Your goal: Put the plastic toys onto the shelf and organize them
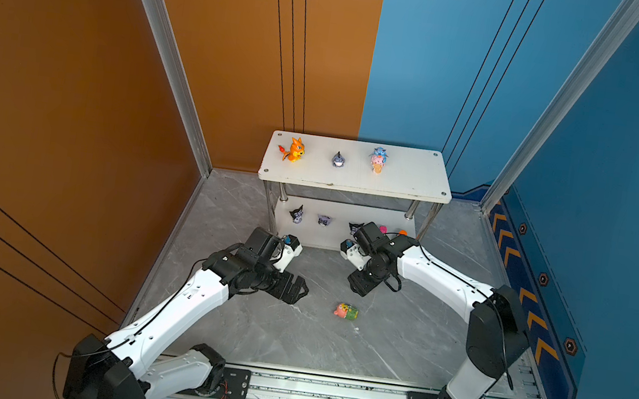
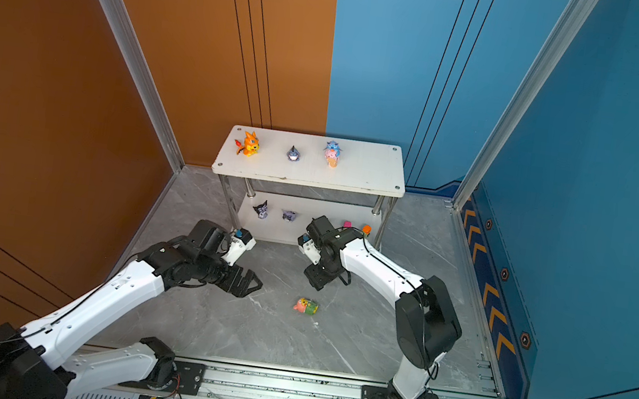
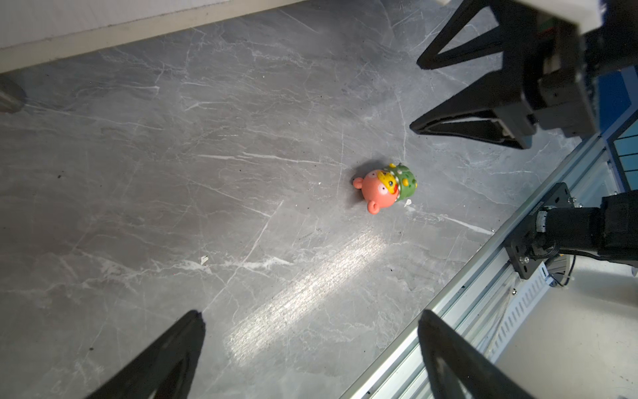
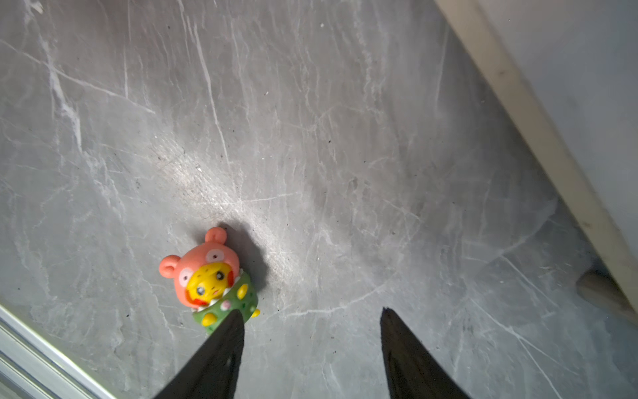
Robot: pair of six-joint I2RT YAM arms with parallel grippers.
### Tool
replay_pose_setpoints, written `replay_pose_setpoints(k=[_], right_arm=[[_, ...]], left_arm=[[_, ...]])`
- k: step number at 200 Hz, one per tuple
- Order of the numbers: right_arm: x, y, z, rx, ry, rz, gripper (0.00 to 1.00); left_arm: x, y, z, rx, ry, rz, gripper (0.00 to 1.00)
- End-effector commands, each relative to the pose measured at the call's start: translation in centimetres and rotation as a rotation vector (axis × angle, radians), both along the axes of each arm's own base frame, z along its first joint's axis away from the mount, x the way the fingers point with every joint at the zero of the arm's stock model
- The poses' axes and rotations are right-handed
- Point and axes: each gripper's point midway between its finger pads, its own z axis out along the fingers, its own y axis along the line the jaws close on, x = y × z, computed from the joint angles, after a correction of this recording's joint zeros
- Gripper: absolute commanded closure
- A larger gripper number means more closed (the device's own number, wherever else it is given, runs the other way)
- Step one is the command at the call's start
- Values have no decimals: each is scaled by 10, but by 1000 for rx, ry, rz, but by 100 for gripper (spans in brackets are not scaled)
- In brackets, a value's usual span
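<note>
While toys (image 1: pixel 294 149) are sitting on the shelf (image 1: pixel 396 177), pink bear (image 1: pixel 346 311) (image 2: pixel 306 305) is lying on the tabletop (image 1: pixel 395 344) in both top views. Left wrist: left end effector (image 3: pixel 310 314) is gaping, empty. Right wrist: right end effector (image 4: pixel 310 311) is hanging parted, bear beside one fingertip (image 4: pixel 228 331). Probably last pick; jaws need straddling bear.

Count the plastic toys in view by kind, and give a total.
Black-purple imps: 3
Orange dragon: 1
Grey-blue donkey: 1
Blue creature on cone: 1
Pink bear: 1
Small pink toy: 1
Small orange toy: 1
Total: 9
</note>
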Motion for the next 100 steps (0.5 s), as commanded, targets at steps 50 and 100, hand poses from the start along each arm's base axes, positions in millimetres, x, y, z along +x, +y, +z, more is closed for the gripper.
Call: replay_pose_setpoints(k=[50,100], right_arm=[[-42,30,-4,90,145,187,29],[-64,11,-17,-172,191,298,27]], left_arm=[[4,-2,9,-44,-15,5,2],[1,0,10,-57,-18,5,2]])
